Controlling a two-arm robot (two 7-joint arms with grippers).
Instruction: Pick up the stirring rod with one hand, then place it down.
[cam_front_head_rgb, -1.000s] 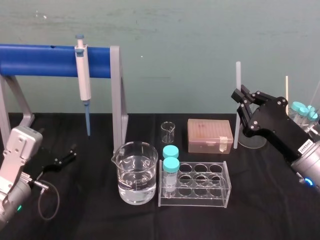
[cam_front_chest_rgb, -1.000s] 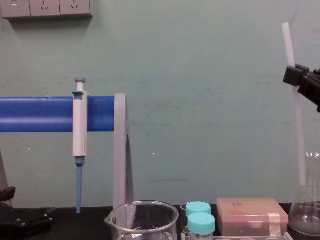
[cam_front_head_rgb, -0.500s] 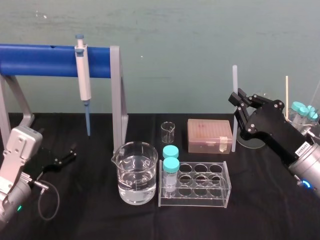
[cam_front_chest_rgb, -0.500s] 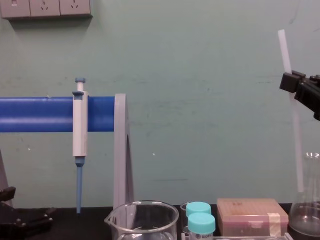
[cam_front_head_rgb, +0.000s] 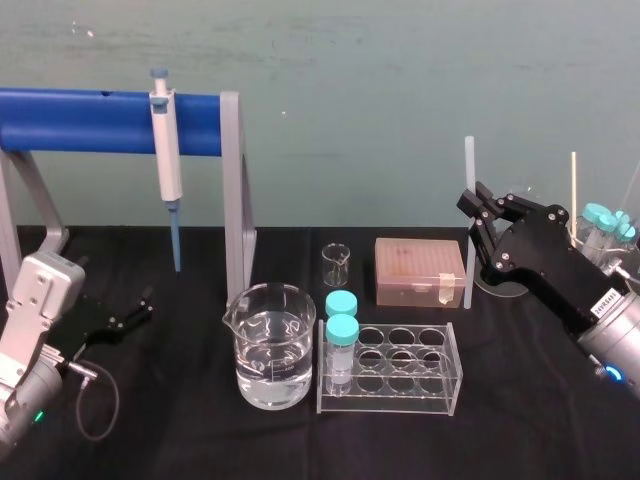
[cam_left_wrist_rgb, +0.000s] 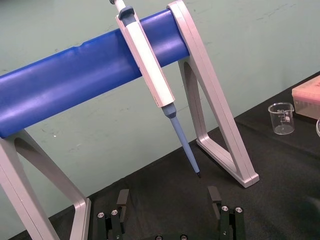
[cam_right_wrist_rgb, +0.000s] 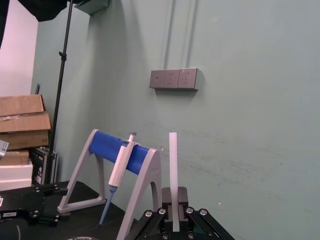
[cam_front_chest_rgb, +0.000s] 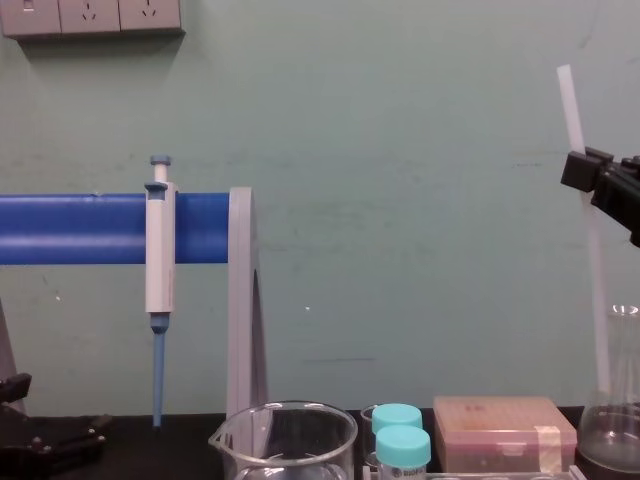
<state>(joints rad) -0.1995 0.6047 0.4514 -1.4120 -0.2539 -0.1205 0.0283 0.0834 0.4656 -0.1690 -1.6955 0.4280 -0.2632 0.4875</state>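
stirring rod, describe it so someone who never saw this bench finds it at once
On the right of the black table, beside the tan box, the black angular right tool is shut on it. It is the long, thin, translucent white stirring rod standing almost upright, unlike the white-and-blue pipette hanging on the blue rack.

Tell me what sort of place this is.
Most likely a laboratory bench set up for robot work: a pipette hangs on a blue stand, a beaker of clear liquid sits beside a tube rack, and the right gripper, on the right, holds a stirring rod roughly upright.
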